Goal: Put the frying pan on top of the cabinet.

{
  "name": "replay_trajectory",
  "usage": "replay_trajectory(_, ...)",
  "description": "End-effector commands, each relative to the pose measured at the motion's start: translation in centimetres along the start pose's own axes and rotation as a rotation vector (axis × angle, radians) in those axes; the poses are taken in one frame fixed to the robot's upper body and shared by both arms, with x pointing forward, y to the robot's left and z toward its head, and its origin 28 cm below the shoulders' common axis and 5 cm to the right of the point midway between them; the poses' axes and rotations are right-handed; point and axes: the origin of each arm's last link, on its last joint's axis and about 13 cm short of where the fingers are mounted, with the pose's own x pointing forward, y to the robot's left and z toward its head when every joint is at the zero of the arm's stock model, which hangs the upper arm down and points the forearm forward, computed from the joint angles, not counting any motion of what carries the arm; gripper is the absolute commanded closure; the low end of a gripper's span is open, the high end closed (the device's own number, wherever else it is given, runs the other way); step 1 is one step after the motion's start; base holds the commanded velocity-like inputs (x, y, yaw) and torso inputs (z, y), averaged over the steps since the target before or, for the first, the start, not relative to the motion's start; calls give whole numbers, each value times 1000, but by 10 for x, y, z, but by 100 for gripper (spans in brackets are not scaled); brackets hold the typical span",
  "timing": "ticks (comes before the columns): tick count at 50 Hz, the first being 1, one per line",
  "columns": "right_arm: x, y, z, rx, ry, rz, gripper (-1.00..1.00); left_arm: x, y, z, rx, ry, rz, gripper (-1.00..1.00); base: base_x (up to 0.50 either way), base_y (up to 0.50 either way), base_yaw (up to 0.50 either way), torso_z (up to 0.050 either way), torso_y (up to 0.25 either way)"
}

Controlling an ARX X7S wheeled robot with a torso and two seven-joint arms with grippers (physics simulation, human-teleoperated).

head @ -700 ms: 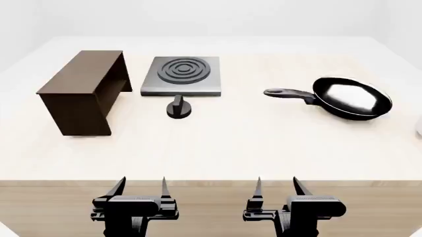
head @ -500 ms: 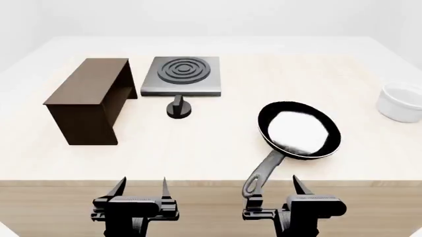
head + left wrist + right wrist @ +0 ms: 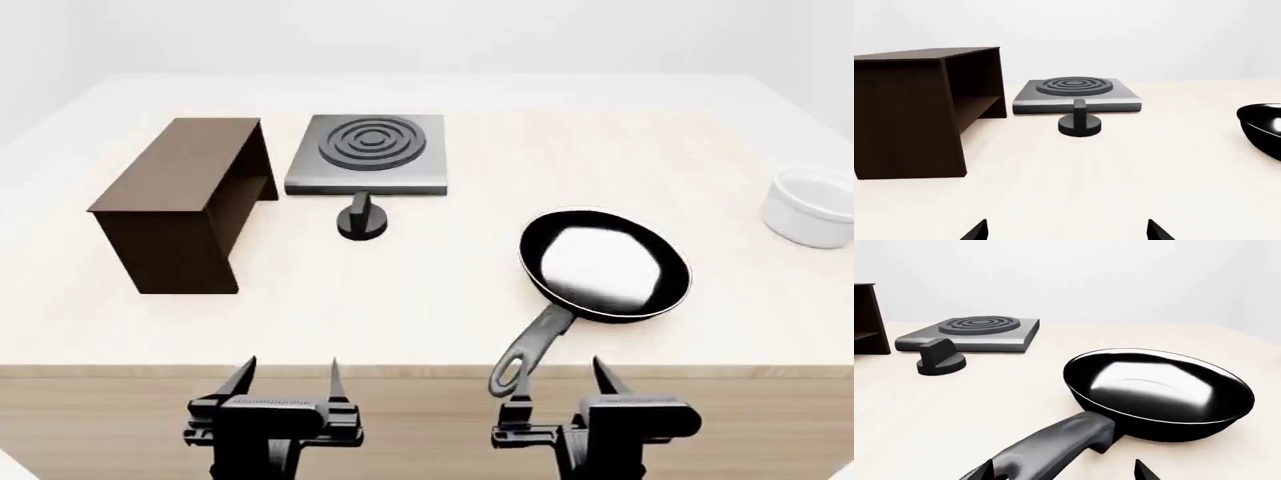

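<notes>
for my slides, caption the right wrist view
Frying pan on the table, handle toward the open right tool; hotplate behind.

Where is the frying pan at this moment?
In the head view the frying pan lies on the table's right half, near the front edge, its handle angled toward the right gripper; the white bowl sits farther right.

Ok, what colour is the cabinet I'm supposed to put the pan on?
Dark brown wood, the cabinet; clearest in the head view.

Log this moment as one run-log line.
stage: pre-grasp | frying pan: on table, handle toward right gripper | cabinet: top bare | left gripper: jaws open | right: jaws open
</notes>
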Motion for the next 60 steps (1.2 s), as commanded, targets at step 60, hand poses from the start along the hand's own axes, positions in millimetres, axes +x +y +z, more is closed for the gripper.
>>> replay_trajectory(60, 4, -6, 121, -53, -75, -33, -100, 9, -6, 130, 4, -61, -58, -100, 0, -261, 0, 0, 0)
